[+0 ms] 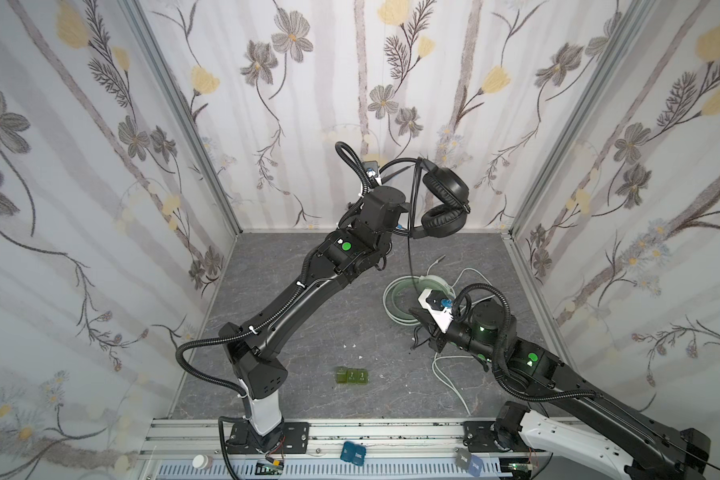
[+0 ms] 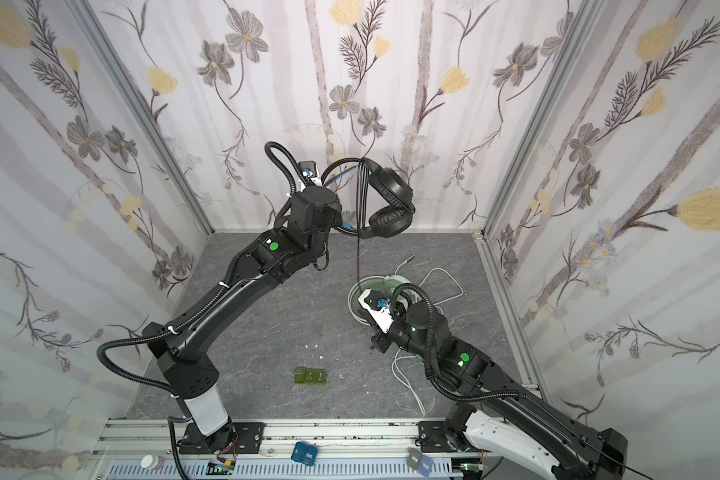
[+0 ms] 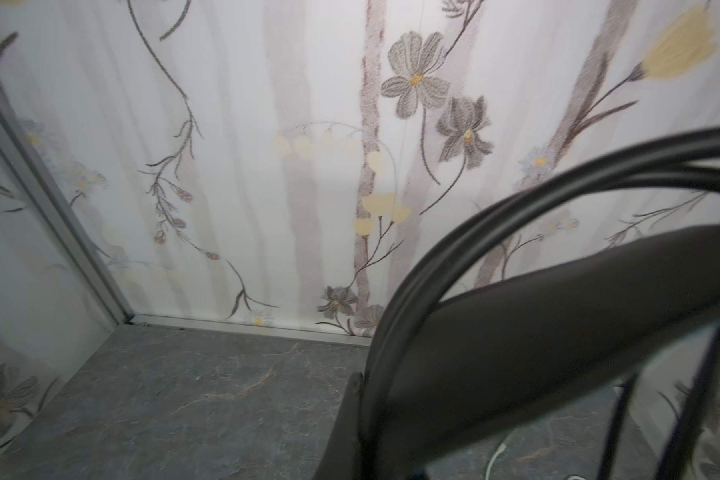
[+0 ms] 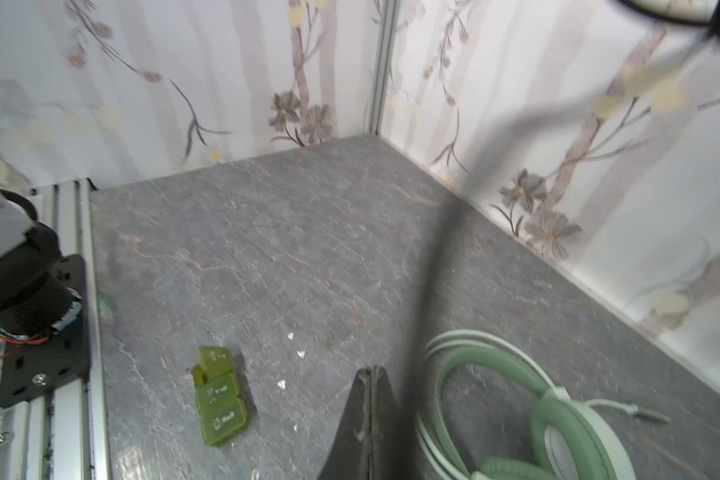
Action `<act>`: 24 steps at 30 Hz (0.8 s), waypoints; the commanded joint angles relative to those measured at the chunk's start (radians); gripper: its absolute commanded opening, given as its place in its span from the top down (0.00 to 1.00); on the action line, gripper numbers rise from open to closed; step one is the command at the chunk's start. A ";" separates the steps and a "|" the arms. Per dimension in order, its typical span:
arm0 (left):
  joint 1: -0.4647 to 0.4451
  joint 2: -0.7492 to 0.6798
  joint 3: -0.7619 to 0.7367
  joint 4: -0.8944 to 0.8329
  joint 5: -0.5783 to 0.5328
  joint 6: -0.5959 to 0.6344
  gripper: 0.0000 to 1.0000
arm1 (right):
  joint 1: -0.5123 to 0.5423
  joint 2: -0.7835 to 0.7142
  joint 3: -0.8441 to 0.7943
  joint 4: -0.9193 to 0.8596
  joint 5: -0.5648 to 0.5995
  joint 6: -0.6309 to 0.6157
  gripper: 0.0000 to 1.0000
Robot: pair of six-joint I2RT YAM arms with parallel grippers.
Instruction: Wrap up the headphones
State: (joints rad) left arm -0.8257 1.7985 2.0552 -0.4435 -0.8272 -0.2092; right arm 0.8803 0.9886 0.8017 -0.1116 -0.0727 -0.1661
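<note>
The black headphones [image 1: 443,203] hang in the air near the back wall, with the top of their headband [image 3: 516,316] clamped in my left gripper [image 3: 364,386], which is shut on it. In both top views its fingers are hidden under the left wrist [image 1: 385,203]. Loops of black cable [image 1: 412,187] cross the headband, and one strand drops toward the floor. The mint-green headphones [image 1: 400,299] lie flat on the floor with their pale cable [image 1: 445,374] strewn around them. My right gripper [image 4: 371,374] hovers low beside their headband [image 4: 454,374], shut, nothing visible between its fingers.
A row of small green cases [image 1: 352,376] lies on the grey floor [image 1: 308,332] toward the front. Flowered walls close in the back and both sides. The aluminium rail [image 1: 391,432] with both arm bases runs along the front edge.
</note>
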 commanded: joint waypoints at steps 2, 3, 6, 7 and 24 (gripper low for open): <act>-0.012 -0.006 -0.099 0.015 -0.155 0.037 1.00 | -0.001 0.031 0.075 -0.057 -0.015 -0.056 1.00; -0.018 -0.013 -0.132 0.022 -0.158 0.055 1.00 | 0.000 0.040 0.091 -0.069 -0.007 -0.056 1.00; -0.034 -0.054 -0.238 0.067 -0.086 0.108 1.00 | -0.001 0.058 0.120 -0.096 0.020 -0.064 1.00; -0.041 -0.068 -0.265 0.077 -0.064 0.123 1.00 | -0.002 0.059 0.124 -0.099 0.037 -0.064 1.00; -0.062 -0.266 -0.465 -0.147 0.347 0.368 1.00 | -0.101 0.080 0.181 -0.128 0.312 -0.228 0.97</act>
State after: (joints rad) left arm -0.8902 1.5555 1.5917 -0.5678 -0.5449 0.1085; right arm 0.7944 1.0630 0.9657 -0.2356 0.1654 -0.3492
